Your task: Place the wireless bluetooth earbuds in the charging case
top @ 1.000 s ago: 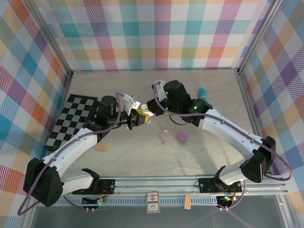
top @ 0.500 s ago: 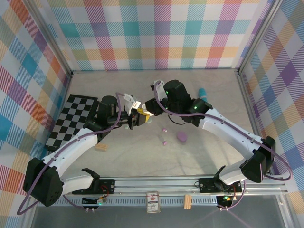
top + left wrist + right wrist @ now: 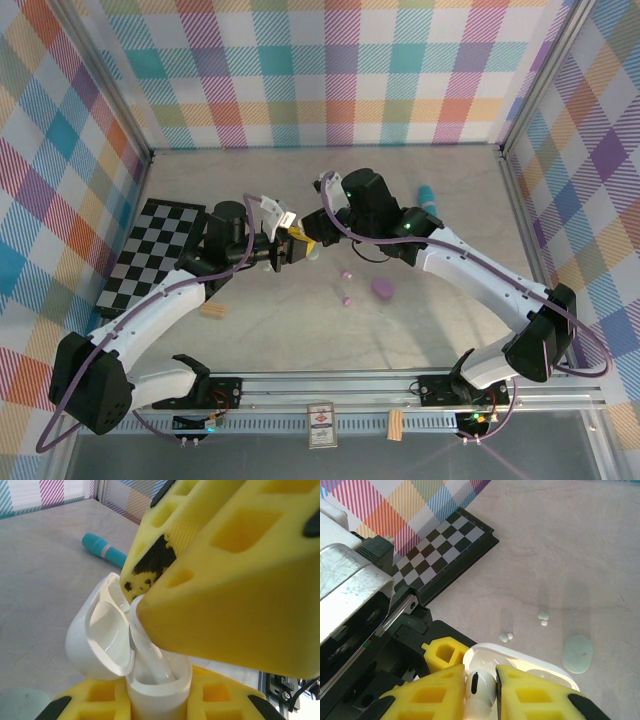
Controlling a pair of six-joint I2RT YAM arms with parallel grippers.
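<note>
My left gripper [image 3: 159,697] is shut on the white charging case [image 3: 160,705], which stands upright with its lid [image 3: 100,640] swung open to the left. My right gripper [image 3: 480,690] is shut on a white earbud [image 3: 479,682] and hangs right over the case's mouth [image 3: 520,662]. The earbud's stem [image 3: 150,655] reaches down into the case. In the top view the two grippers meet mid-table, left [image 3: 285,250] and right [image 3: 306,240]. Two pink-purple earbuds [image 3: 347,274] [image 3: 346,299] lie loose on the table to the right.
A purple pebble-like case [image 3: 382,288] lies beside the loose earbuds. A teal cylinder [image 3: 428,198] rests behind the right arm. A chessboard [image 3: 150,250] lies at the left, with a small wooden block [image 3: 212,311] in front of it.
My right gripper has drifted slightly left. The earbud stays in the right gripper and the case in the left.
</note>
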